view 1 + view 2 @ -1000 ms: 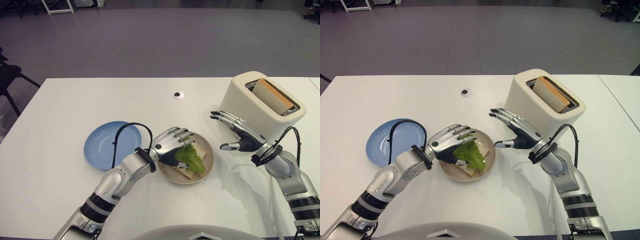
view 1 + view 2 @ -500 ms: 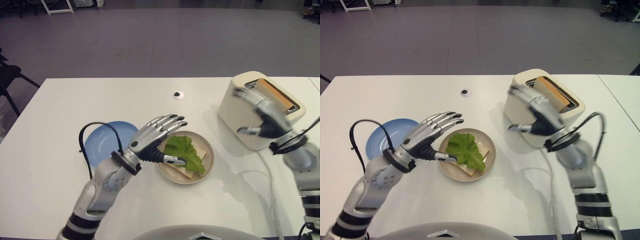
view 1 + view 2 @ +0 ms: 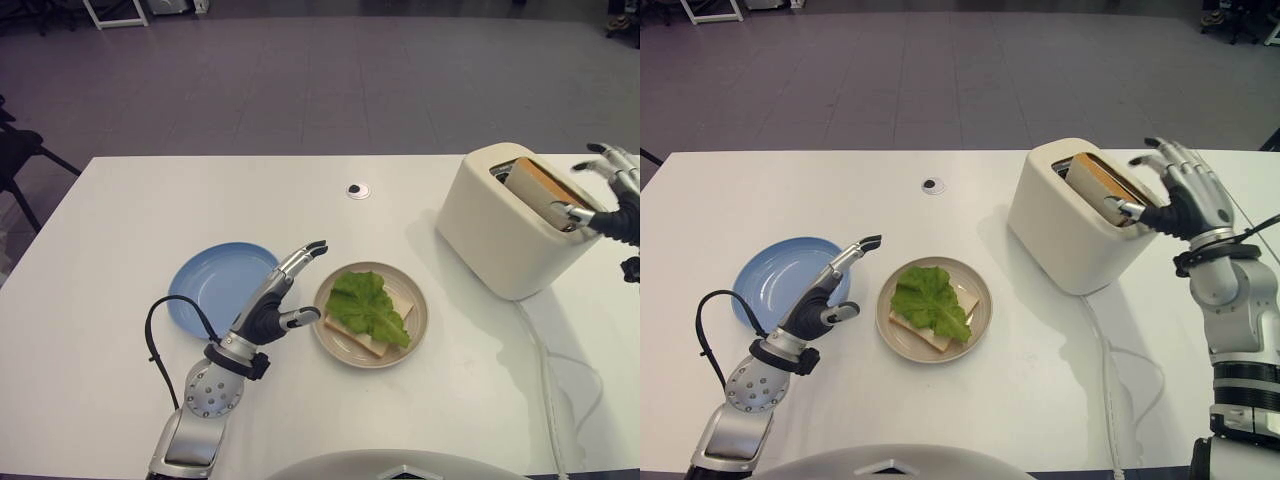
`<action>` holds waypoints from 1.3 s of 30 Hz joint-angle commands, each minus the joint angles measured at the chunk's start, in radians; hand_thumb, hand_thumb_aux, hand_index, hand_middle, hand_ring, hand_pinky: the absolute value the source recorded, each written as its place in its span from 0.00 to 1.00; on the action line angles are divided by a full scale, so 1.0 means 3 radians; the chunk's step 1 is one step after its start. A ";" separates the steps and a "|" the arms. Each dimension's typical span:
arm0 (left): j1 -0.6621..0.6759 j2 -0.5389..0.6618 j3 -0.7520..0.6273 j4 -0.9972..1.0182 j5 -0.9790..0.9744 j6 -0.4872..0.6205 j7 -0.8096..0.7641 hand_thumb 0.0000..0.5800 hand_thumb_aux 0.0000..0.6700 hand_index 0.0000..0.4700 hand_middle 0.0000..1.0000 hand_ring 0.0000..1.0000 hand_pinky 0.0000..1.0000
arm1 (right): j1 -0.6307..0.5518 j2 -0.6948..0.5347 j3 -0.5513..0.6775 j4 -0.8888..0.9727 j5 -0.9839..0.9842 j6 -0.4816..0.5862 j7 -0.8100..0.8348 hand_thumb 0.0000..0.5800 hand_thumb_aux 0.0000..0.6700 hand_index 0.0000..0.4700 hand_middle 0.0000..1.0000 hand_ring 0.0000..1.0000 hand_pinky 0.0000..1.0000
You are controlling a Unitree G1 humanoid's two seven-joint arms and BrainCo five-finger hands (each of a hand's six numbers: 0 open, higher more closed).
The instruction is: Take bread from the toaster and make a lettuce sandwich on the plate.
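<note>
A cream toaster stands at the right of the white table with one slice of bread sticking out of its slot. My right hand hovers just right of that slice, fingers spread, one fingertip close to the slice's end. A tan plate in the middle holds a bread slice with a lettuce leaf lying on top. My left hand is open, left of the plate, between it and a blue plate, holding nothing.
A blue plate lies at the left. A small round black-and-white disc sits in the table further back. The toaster's white cable runs down toward the front edge on the right.
My left hand has let go of the lettuce and drawn back to the left of the plate. My right hand has risen from beside the toaster's front to the bread at its top.
</note>
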 commanded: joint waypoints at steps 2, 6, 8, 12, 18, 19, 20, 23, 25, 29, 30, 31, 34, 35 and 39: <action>0.0037 0.0013 0.0007 -0.0034 0.0087 -0.0004 -0.0018 0.00 0.00 0.00 0.00 0.00 0.00 | 0.0000 0.0004 0.0136 0.0017 0.0136 -0.0053 0.0141 0.85 0.61 0.61 0.00 0.00 0.00; 0.0039 0.0011 0.0011 -0.0044 0.0130 0.0004 -0.0019 0.00 0.00 0.00 0.00 0.00 0.00 | 0.0002 0.0019 0.0175 0.0022 0.0209 -0.0061 0.0180 0.99 0.91 0.91 0.00 0.00 0.00; 0.0040 0.0007 0.0009 -0.0051 0.0149 0.0009 -0.0018 0.00 0.00 0.00 0.00 0.00 0.00 | -0.0009 0.0028 0.0169 0.0011 0.0255 -0.0071 0.0168 1.00 1.00 1.00 0.00 0.00 0.00; 0.0035 0.0006 0.0016 -0.0050 0.0172 0.0013 -0.0014 0.00 0.00 0.00 0.00 0.00 0.00 | -0.0122 0.0108 0.0031 -0.0098 0.0407 -0.0064 0.0020 1.00 1.00 1.00 0.00 0.00 0.00; 0.0033 -0.0009 0.0022 -0.0043 0.0195 0.0002 0.0006 0.00 0.00 0.00 0.00 0.00 0.00 | -0.0460 0.0168 -0.0264 -0.0111 0.1176 0.0082 0.0245 1.00 1.00 1.00 0.00 0.00 0.00; 0.0030 -0.0012 0.0024 -0.0042 0.0196 -0.0001 0.0010 0.00 0.00 0.00 0.00 0.00 0.00 | -0.0517 0.0179 -0.0313 -0.0188 0.1368 0.0086 0.0326 1.00 1.00 1.00 0.00 0.00 0.00; 0.0027 -0.0013 0.0027 -0.0041 0.0196 -0.0005 0.0014 0.00 0.00 0.00 0.00 0.00 0.00 | -0.0554 0.0195 -0.0347 -0.0293 0.1532 0.0098 0.0400 1.00 1.00 1.00 0.00 0.00 0.00; 0.0030 -0.0025 0.0051 -0.0067 0.0157 -0.0011 0.0024 0.00 0.00 0.00 0.00 0.00 0.00 | -0.0546 0.0303 -0.0347 -0.0809 0.2082 0.0239 0.0687 1.00 1.00 1.00 0.00 0.00 0.00; 0.0033 -0.0032 0.0067 -0.0078 0.0136 -0.0018 0.0027 0.00 0.00 0.00 0.00 0.00 0.00 | -0.0448 0.0352 -0.0288 -0.1138 0.2211 0.0274 0.0810 1.00 1.00 1.00 0.00 0.00 0.00; 0.0061 -0.0049 0.0095 -0.0105 0.0127 -0.0025 0.0036 0.00 0.00 0.00 0.00 0.00 0.00 | -0.0241 0.0425 -0.0022 -0.1589 0.2073 0.0172 0.1038 1.00 1.00 1.00 0.00 0.00 0.00; 0.0066 -0.0053 0.0103 -0.0108 0.0127 -0.0029 0.0037 0.00 0.00 0.00 0.00 0.00 0.00 | -0.0167 0.0465 0.0120 -0.1671 0.1978 0.0124 0.1096 1.00 1.00 1.00 0.00 0.00 0.00; 0.0069 -0.0057 0.0109 -0.0109 0.0129 -0.0031 0.0038 0.00 0.00 0.00 0.00 0.00 0.00 | -0.0108 0.0518 0.0247 -0.1708 0.1862 0.0066 0.1121 1.00 1.00 1.00 0.00 0.00 0.00; 0.0060 -0.0065 0.0114 -0.0117 0.0133 -0.0033 0.0025 0.00 0.00 0.00 0.00 0.00 0.00 | -0.0013 0.0730 0.0593 -0.1664 0.1440 -0.0020 0.1071 1.00 1.00 1.00 0.00 0.00 0.00; 0.0050 -0.0067 0.0111 -0.0114 0.0133 -0.0034 0.0021 0.00 0.00 0.00 0.00 0.00 0.00 | 0.0026 0.0806 0.0717 -0.1613 0.1266 -0.0036 0.1032 1.00 1.00 1.00 0.00 0.00 0.00; 0.0044 -0.0081 0.0099 -0.0123 0.0140 -0.0021 0.0013 0.00 0.00 0.00 0.00 0.00 0.00 | 0.0092 0.1094 0.1123 -0.1344 0.0544 -0.0072 0.0776 1.00 1.00 1.00 0.00 0.00 0.00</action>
